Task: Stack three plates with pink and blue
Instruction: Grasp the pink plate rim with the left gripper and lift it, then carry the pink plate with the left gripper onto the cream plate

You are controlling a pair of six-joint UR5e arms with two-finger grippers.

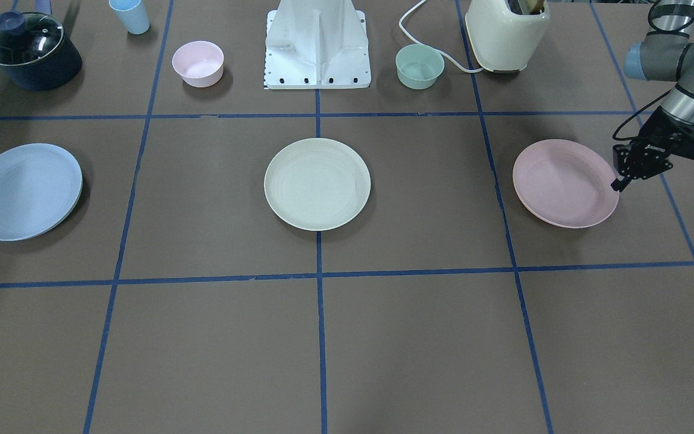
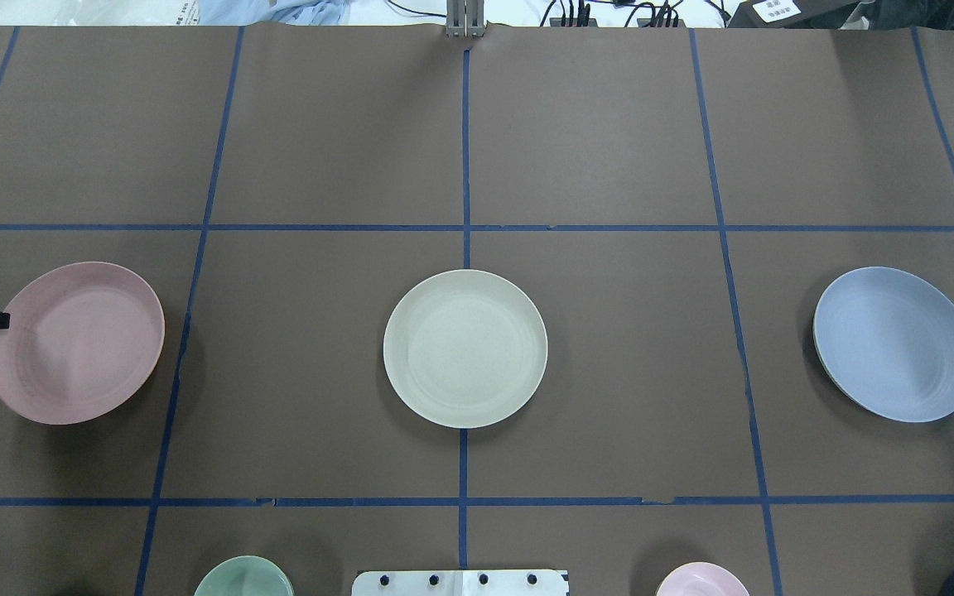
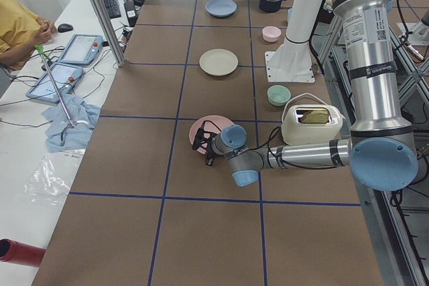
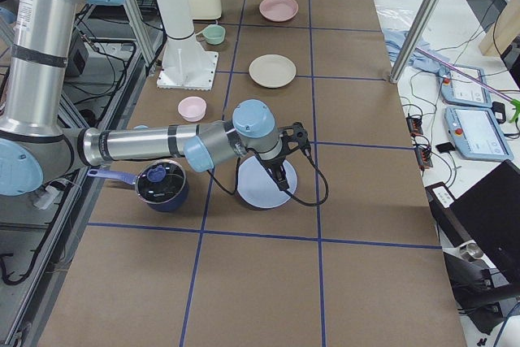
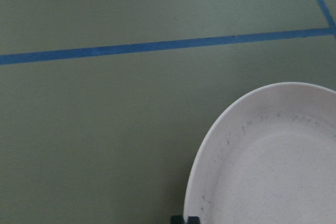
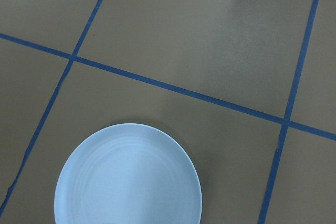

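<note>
Three plates, well apart: one pink plate [image 1: 564, 184], one cream plate [image 1: 317, 184], one blue plate [image 1: 21, 191]. Left hand [image 1: 618, 184] is closed; opening of right hand [image 4: 282, 178] cannot be told.

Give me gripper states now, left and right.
Left gripper: at the pink plate rim; closed.
Right gripper: over the blue plate; open or closed cannot be told.

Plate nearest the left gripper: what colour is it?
The plate is pale pink, plain with no pattern; the overhead view shows it best.
</note>
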